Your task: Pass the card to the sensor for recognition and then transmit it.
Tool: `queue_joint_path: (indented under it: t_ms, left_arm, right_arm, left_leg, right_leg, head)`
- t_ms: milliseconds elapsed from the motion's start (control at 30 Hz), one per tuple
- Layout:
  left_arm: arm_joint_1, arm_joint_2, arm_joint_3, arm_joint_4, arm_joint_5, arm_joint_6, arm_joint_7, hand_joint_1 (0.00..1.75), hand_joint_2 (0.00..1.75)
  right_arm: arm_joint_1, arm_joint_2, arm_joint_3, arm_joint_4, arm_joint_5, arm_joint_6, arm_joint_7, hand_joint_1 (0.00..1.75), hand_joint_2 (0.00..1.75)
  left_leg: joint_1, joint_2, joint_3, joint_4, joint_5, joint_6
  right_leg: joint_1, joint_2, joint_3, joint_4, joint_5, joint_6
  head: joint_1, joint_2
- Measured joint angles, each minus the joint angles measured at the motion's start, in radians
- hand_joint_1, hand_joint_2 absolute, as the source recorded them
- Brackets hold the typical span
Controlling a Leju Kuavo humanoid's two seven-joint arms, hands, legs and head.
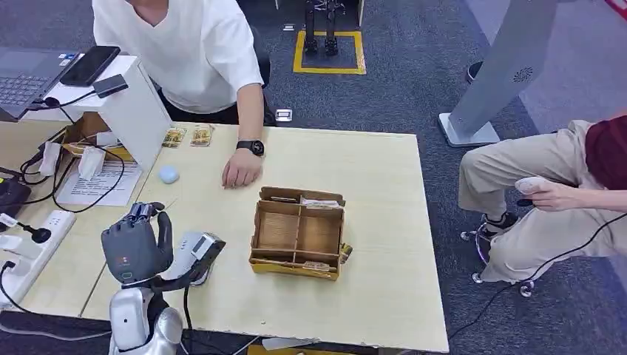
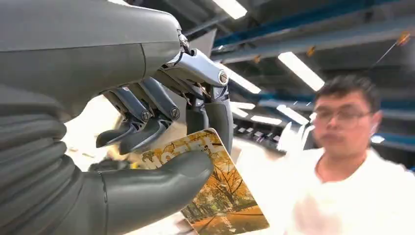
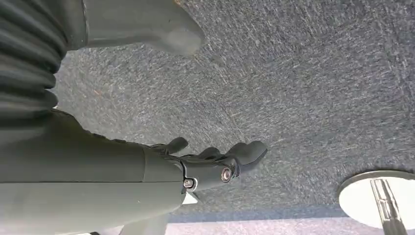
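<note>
Raised above the table's [image 1: 370,222] near-left corner, the left hand [image 1: 137,244] pinches the card [image 2: 220,196] between thumb and fingers, its long axis pointing outward toward the seated person [image 1: 196,52], while the right hand [image 3: 215,166] hangs over carpet, fingers loosely apart, holding nothing.

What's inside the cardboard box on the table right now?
The cardboard box has bare divided compartments in the middle. Flat card-like pieces lie along its far and near edges; their print is too small to read. Anything under the dividers is hidden.
</note>
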Motion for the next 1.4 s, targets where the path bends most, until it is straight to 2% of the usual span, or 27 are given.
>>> queue_joint_path:
  t_ms: [133, 467, 800, 1400]
  left_arm:
    - [0.015, 0.002, 0.000, 0.053, -0.003, 0.000, 0.046, 1.75, 1.75]
    - [0.036, 0.011, 0.000, 0.196, 0.007, 0.000, 0.106, 1.75, 1.75]
    - [0.039, 0.026, -0.001, 0.287, -0.001, 0.000, 0.130, 1.75, 1.75]
    - [0.022, 0.045, -0.028, 0.376, -0.003, 0.003, 0.149, 1.75, 1.75]
  right_arm:
    - [0.000, 0.000, 0.000, 0.000, 0.000, 0.000, 0.000, 0.00, 1.75]
    - [0.000, 0.000, -0.003, 0.000, 0.000, 0.000, 0.000, 0.00, 1.75]
    - [-0.001, 0.000, -0.003, 0.000, 0.000, 0.000, 0.002, 0.00, 1.75]
    - [-0.001, 0.000, -0.003, 0.000, -0.003, 0.000, 0.000, 0.00, 1.75]
  left_leg:
    - [0.000, 0.000, 0.000, 0.000, 0.000, 0.000]
    - [0.000, 0.000, 0.000, 0.000, 0.000, 0.000]
    - [0.000, 0.000, 0.000, 0.000, 0.000, 0.000]
    - [0.000, 0.000, 0.001, 0.000, 0.000, 0.000]
  right_leg:
    - [0.000, 0.000, 0.000, 0.000, 0.000, 0.000]
    - [0.000, 0.000, 0.000, 0.000, 0.000, 0.000]
    - [0.000, 0.000, 0.000, 0.000, 0.000, 0.000]
    - [0.000, 0.000, 0.001, 0.000, 0.000, 0.000]
  head:
    - [0.000, 0.000]
    - [0.000, 0.000]
    - [0.000, 0.000]
    - [0.000, 0.000]
